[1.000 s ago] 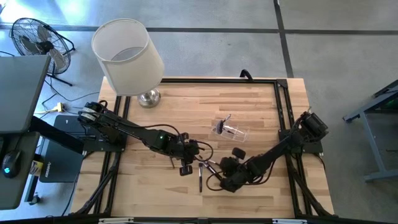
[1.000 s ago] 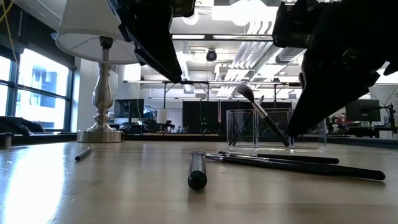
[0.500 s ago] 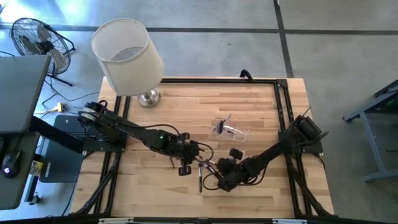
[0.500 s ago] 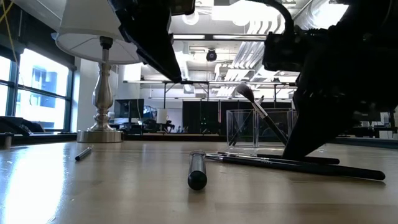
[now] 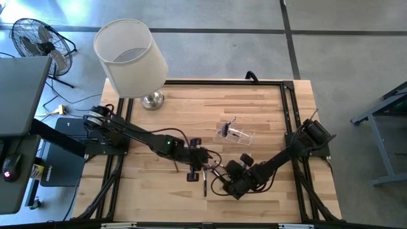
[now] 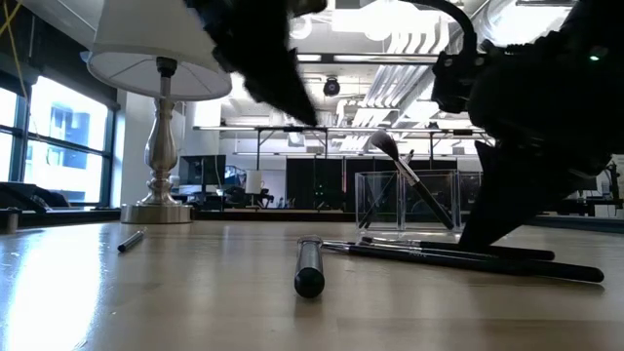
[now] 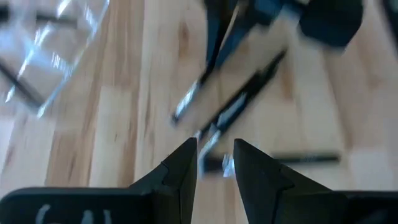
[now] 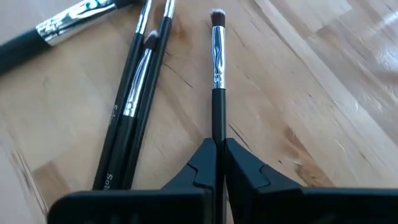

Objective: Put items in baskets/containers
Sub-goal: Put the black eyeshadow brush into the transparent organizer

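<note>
We start from the wooden counter [image 5: 267, 108], with the white lamp [image 5: 130, 57] at its far left corner as our landmark. The clear box [image 5: 235, 132] sits well apart from the lamp, toward the counter's middle, with a couple of brushes already leaning inside it. The remaining loose brushes [image 5: 205, 178] lie on the counter farther from the lamp again, on the near side of the box.

Our right pincer [image 8: 217, 152] is down at the counter by that cluster, clenched on one slim brush [image 8: 216, 56] whose handle runs straight out between its fingers, bristle tip pointing away. Two or three other brushes [image 8: 134, 93] lie just beside it. To do this step well, we judge we should lift straight up without dragging the neighbours, then keep the brush level until over the box.

Our left pincer [image 7: 214, 165] hovers just above the same cluster, its fingers a little apart and holding nothing.
</note>
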`<action>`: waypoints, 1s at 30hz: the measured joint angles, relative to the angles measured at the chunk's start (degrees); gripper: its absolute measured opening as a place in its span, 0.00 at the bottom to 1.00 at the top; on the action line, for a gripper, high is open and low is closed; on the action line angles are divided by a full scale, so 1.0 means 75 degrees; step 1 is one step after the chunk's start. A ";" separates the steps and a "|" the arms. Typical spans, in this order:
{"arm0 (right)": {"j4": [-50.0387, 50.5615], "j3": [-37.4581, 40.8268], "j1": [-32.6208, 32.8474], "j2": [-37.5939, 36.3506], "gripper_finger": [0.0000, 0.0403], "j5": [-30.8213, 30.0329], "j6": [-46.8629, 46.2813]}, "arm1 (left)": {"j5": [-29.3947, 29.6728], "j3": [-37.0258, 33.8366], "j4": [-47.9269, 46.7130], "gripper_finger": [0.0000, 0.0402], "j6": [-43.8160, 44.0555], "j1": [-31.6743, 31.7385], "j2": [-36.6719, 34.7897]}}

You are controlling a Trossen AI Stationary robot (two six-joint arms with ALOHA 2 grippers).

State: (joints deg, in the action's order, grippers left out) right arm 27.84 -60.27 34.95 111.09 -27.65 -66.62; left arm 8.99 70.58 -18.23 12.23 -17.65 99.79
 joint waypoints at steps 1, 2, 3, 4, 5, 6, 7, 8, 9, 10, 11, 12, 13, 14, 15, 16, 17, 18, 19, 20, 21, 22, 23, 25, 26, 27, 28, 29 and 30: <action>0.0025 0.0005 -0.0002 0.0000 0.02 0.0016 0.0110 | -0.0048 0.0004 0.0153 0.25 0.0000 0.0000 0.0078; 0.0048 0.0007 0.0002 -0.0001 0.02 0.0016 0.0189 | -0.0098 -0.0006 0.0224 0.25 0.0002 0.0000 0.0176; 0.0055 0.0009 0.0004 -0.0003 0.02 0.0016 0.0274 | -0.0124 -0.0013 0.0378 0.25 0.0000 0.0002 0.0299; 0.0057 0.0009 0.0004 -0.0003 0.02 0.0016 0.0316 | -0.0149 -0.0011 0.0618 0.25 -0.0013 0.0022 0.0473; 0.0057 0.0009 0.0004 -0.0003 0.02 0.0016 0.0322 | -0.0154 -0.0005 0.0763 0.25 -0.0091 0.0073 0.0639; 0.0060 0.0009 0.0004 -0.0003 0.02 0.0016 0.0336 | -0.0157 -0.0009 0.0715 0.25 -0.0246 0.0094 0.0765; 0.0058 0.0009 0.0004 -0.0003 0.02 0.0016 0.0360 | -0.0160 -0.0028 0.0634 0.25 -0.0440 0.0102 0.0846; 0.0048 0.0011 0.0009 -0.0003 0.02 0.0016 0.0433 | -0.0223 -0.0028 0.0647 0.25 -0.0634 0.0110 0.0941; 0.0019 0.0014 0.0027 -0.0003 0.01 0.0019 0.0532 | -0.0296 -0.0012 0.0763 0.25 -0.0857 0.0132 0.1054; -0.0024 0.0020 0.0040 -0.0003 0.01 0.0016 0.0654 | -0.0327 -0.0002 0.0815 0.25 -0.1071 0.0166 0.1150; -0.0061 0.0023 0.0044 -0.0003 0.01 0.0016 0.0741 | -0.0337 -0.0012 0.0806 0.25 -0.1260 0.0191 0.1241; -0.0094 0.0026 0.0045 -0.0003 0.01 0.0019 0.0799 | -0.0355 -0.0014 0.0825 0.25 -0.1390 0.0203 0.1326; -0.0129 0.0029 0.0048 -0.0003 0.02 0.0018 0.0857 | -0.0352 -0.0016 0.0952 0.25 -0.1439 0.0206 0.1429; -0.0158 0.0029 0.0047 -0.0003 0.02 0.0016 0.0906 | -0.0342 -0.0012 0.1141 0.25 -0.1465 0.0246 0.1558; -0.0182 0.0029 0.0042 -0.0003 0.02 0.0019 0.0954 | -0.0321 -0.0010 0.1263 0.25 -0.1509 0.0304 0.1670; -0.0190 0.0029 0.0042 -0.0003 0.02 0.0019 0.1000 | -0.0312 -0.0015 0.1276 0.25 -0.1575 0.0349 0.1743; -0.0209 0.0029 0.0042 -0.0003 0.02 0.0019 0.1019 | -0.0297 -0.0028 0.1269 0.25 -0.1594 0.0365 0.1768; -0.0213 0.0029 0.0042 -0.0003 0.02 0.0019 0.1030 | -0.0280 -0.0028 0.1300 0.25 -0.1600 0.0432 0.1766; -0.0221 0.0027 0.0042 -0.0003 0.02 0.0019 0.1033 | -0.0268 -0.0021 0.1416 0.25 -0.1600 0.0488 0.1757; -0.0234 0.0029 0.0042 -0.0003 0.01 0.0022 0.1033 | -0.0255 -0.0007 0.1526 0.25 -0.1600 0.0536 0.1786; -0.0242 0.0026 0.0042 -0.0005 0.01 0.0022 0.1033 | -0.0263 0.0004 0.1635 0.25 -0.1600 0.0601 0.1854; -0.0243 0.0026 0.0042 -0.0004 0.02 0.0022 0.1030 | -0.0268 0.0002 0.1692 0.25 -0.1601 0.0661 0.1921; -0.0258 0.0026 0.0039 -0.0005 0.02 0.0017 0.1027 | -0.0288 -0.0023 0.1661 0.25 -0.1600 0.0709 0.1954; -0.0275 0.0026 0.0039 -0.0006 0.02 0.0005 0.1027 | -0.0456 -0.0038 0.1742 0.25 -0.1652 0.0825 0.1957; -0.0282 0.0026 0.0039 -0.0006 0.02 0.0004 0.1027 | -0.0587 -0.0009 0.1839 0.25 -0.1757 0.0878 0.1942; -0.0296 0.0028 0.0031 -0.0006 0.02 0.0003 0.1021 | -0.0731 -0.0005 0.1871 0.25 -0.1873 0.0923 0.1925; -0.0295 0.0026 0.0012 -0.0006 0.02 0.0005 0.1008 | -0.0830 -0.0005 0.1866 0.25 -0.1998 0.0941 0.1917; -0.0295 0.0026 -0.0012 -0.0006 0.02 0.0027 0.0999 | -0.0869 -0.0007 0.1887 0.25 -0.2126 0.0975 0.1926; -0.0301 0.0026 -0.0025 -0.0006 0.02 0.0056 0.0995 | -0.0918 -0.0010 0.1918 0.25 -0.2265 0.0984 0.1971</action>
State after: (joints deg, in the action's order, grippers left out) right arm 25.59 -60.07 34.76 111.04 -27.23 -59.16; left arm 2.11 70.50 -3.84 -4.76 -10.27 114.58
